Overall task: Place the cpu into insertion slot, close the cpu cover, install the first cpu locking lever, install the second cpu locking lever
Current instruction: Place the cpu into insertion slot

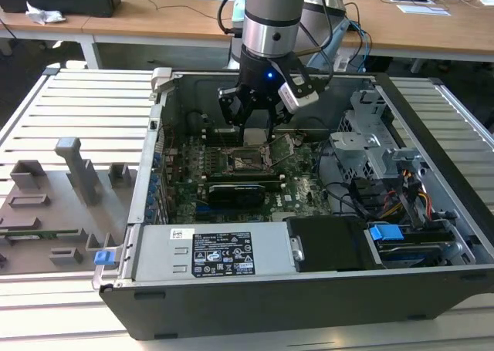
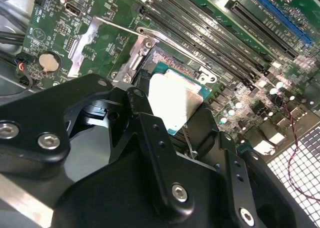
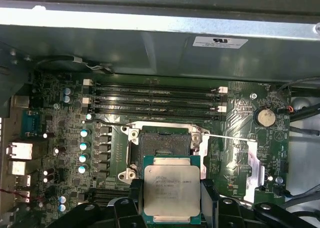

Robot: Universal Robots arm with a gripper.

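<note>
Quick count from my end: one gripper with two black fingers, one cpu, one insertion slot and one cpu cover. On the motherboard there's also one coin battery and what looks like four long memory slots. They run together a bit in the first wrist view, so don't hold me to four. All of it sits inside one opened computer case.

My fingers are pinched in narrow on the cpu, one on each of two opposite edges, and nothing else is in my grip. The chip sits right between the fingertips, in close under my wrist in both wrist views.

The cpu isn't seated. It's up off the board, overlapping one edge of the socket, with most of the black socket bed still uncovered past it. In the exterior view I'm low inside the case, just behind the socket. How high the chip rides above the board I can't tell.

It's held flat, dull metal lid up and green underside toward the board. It's close to square, so there's no real long axis, and its edges look lined up with the socket's silver rim.

The cover is swung open on the battery side of the socket, to the exterior view's right, with green board visible through its cut-out.
</note>
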